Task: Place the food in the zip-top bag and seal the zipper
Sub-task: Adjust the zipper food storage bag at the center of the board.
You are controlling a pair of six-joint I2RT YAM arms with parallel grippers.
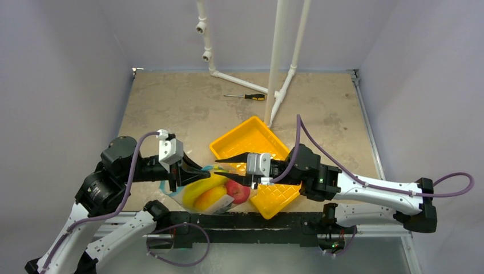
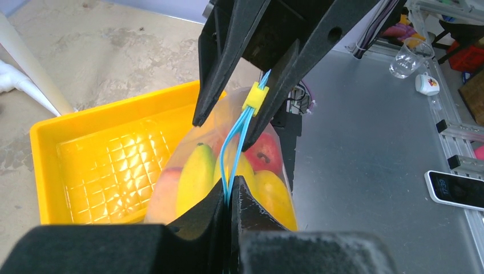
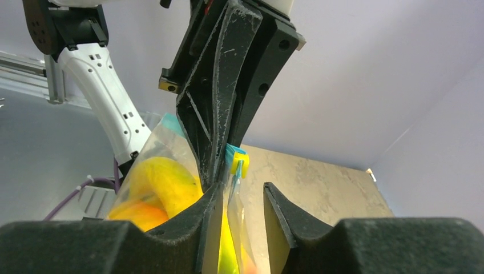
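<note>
Far left: table (image 1: 171, 108) bare, I can sweep through | far middle: white pipes (image 1: 278, 57) and screwdriver (image 1: 251, 96) in my way | right of middle: tray (image 1: 251, 140) takes the ground | near middle: bag (image 1: 214, 197) crowded between left gripper (image 1: 202, 170) and right gripper (image 1: 216, 167), no passage.

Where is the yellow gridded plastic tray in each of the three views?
Top external: yellow gridded plastic tray at the picture's centre.
Left wrist: tray fills the left side.
Right wrist: not in view.
Shared landmark: the clear zip-top plastic bag, seen in all three views.
</note>
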